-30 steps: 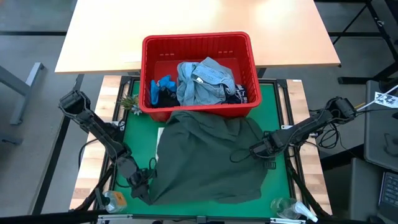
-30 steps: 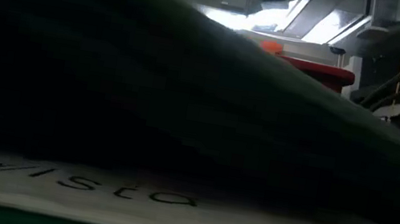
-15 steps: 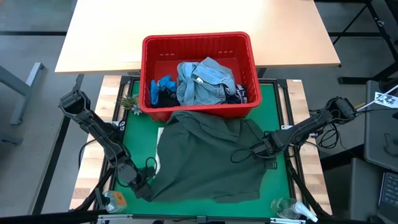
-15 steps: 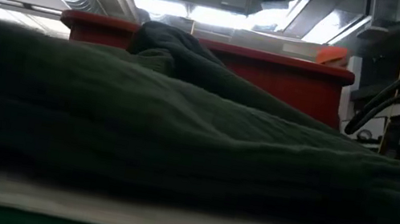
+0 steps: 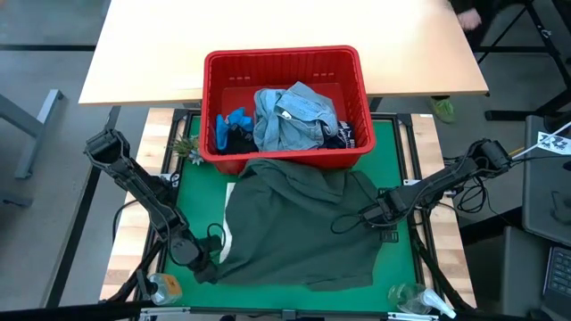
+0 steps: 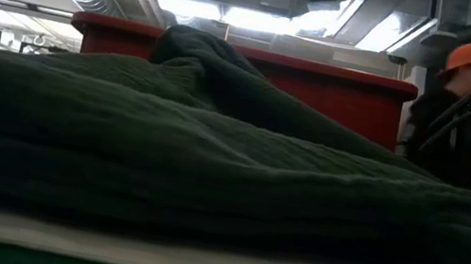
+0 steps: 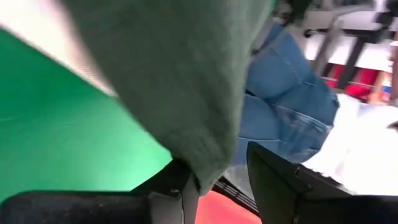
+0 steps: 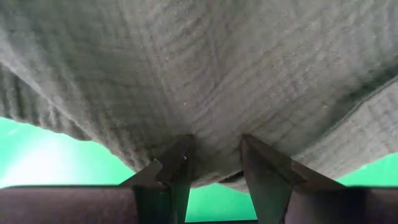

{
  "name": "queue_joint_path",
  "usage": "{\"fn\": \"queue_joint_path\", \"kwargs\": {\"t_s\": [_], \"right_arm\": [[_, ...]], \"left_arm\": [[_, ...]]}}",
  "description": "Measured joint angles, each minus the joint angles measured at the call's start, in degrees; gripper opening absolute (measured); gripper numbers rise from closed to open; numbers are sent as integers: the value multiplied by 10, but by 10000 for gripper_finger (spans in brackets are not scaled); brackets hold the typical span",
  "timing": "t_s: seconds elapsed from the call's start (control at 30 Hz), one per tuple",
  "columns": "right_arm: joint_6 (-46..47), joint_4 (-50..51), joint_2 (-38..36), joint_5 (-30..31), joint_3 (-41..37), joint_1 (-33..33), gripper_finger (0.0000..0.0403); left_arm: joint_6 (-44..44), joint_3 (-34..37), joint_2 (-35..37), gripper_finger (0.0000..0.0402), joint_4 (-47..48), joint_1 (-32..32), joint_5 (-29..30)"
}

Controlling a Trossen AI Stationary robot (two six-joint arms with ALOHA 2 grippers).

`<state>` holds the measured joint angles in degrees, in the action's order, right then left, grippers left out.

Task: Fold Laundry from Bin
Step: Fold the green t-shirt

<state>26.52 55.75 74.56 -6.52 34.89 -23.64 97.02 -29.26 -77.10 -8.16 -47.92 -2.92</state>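
Observation:
A dark green garment (image 5: 294, 232) lies spread on the green mat, its far edge against the red bin (image 5: 214, 67). The bin holds a denim shirt (image 5: 294, 116), a bright blue piece (image 5: 227, 129) and a dark navy one (image 5: 343, 134). My left gripper (image 5: 201, 263) is at the garment's near left corner, open; in the left wrist view the corner's hem (image 7: 208, 165) hangs between the fingers of my left gripper (image 7: 221, 186). My right gripper (image 5: 370, 216) is part open at the garment's right edge. A white tote bag (image 6: 195, 260) lies under the garment. My left gripper does not pinch the garment. The corner's hem (image 7: 199, 171) rests against the inner side of one finger (image 7: 180, 193), and the other finger stands clear of it. My right gripper stands at the garment's right edge (image 8: 214, 149) with its two fingers apart, from above, pointing down. How many layers it has, I cannot tell. The rest of the garment lies on the mat.
A small plant (image 5: 183, 147) stands left of the bin. Bottles stand at the near left (image 5: 165, 287) and near right (image 5: 410, 296) corners. A wooden table (image 5: 268, 27) lies beyond the bin. A person with an orange cap (image 6: 463, 60) shows behind, at the right.
My left gripper has tipped downward and sunk a little at the near left corner. The garment's near left part, which was raised and filled the low view, has come down onto the tote bag, and the bin shows behind it. The garment's right side has stayed in place.

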Motion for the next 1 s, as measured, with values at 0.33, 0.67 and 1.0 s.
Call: {"fn": "queue_joint_path", "kwargs": {"t_s": [0.33,0.67,1.0], "right_arm": [[0,123,-34,78,90,0,138],[-35,118,-43,139,210,0,138],[-75,-112,-17,175,212,-79,138]], "left_arm": [[7,0,0,120,21,0,6],[-16,0,0,121,9,0,13],[-16,0,0,121,16,0,38]]}}
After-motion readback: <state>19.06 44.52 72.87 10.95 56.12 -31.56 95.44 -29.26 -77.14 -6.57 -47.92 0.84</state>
